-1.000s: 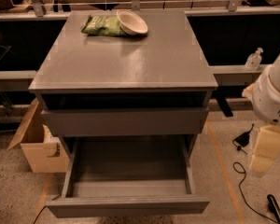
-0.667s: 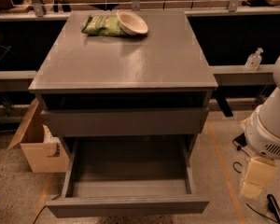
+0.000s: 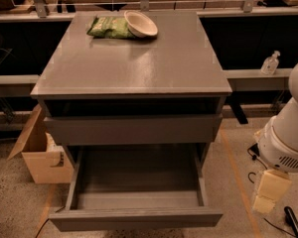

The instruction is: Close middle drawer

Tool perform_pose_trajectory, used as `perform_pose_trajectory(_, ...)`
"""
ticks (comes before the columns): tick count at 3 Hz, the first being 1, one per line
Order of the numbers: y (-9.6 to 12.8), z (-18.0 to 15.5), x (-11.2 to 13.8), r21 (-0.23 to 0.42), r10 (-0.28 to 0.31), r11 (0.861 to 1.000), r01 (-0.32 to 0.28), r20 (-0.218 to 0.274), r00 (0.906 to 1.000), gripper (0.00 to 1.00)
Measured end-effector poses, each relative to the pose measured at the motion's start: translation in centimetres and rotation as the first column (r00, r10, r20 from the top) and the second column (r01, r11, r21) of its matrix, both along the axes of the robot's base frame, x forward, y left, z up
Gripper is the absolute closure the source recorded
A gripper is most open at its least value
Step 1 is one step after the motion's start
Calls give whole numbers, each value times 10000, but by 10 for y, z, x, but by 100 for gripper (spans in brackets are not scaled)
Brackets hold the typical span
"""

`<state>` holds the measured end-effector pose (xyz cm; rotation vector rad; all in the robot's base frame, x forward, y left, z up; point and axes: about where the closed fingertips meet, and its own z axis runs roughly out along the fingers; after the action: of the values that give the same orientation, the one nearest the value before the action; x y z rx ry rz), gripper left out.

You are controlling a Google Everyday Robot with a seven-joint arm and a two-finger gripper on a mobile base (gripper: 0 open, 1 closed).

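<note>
A grey cabinet [image 3: 134,58] stands in the middle of the view. Under its top is a dark gap, then a drawer front [image 3: 133,129] that sticks out slightly. Below that, a drawer [image 3: 136,192] is pulled far out and is empty inside; its front panel [image 3: 134,218] is near the bottom edge of the view. My white arm [image 3: 288,138] is to the right of the cabinet. Its cream end part, the gripper [image 3: 267,195], hangs low beside the open drawer's right side, apart from it.
A white bowl [image 3: 140,24] and a green bag [image 3: 111,28] lie on the cabinet top at the back. A cardboard box [image 3: 39,155] stands on the floor at the left. Cables and a black object [image 3: 293,221] lie on the floor at the right. A bottle [image 3: 270,63] stands on a ledge.
My arm has come down and slightly left beside the cabinet, most of it in the first interval. The drawers have not moved.
</note>
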<state>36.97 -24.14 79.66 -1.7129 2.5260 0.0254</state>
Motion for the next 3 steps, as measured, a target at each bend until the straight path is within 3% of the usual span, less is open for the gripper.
perform_pose_trajectory(1, 11, -49, -2, 522, -199, 9984, 234, -672, 9975, 0)
perform_pose_trajectory(2, 24, -109, -8, 955, -580, 9927, 730, -1514, 9868, 19)
perform_pose_trajectory(3, 33, -159, -16, 1182, -1081, 9834, 1375, -2269, 9679, 42)
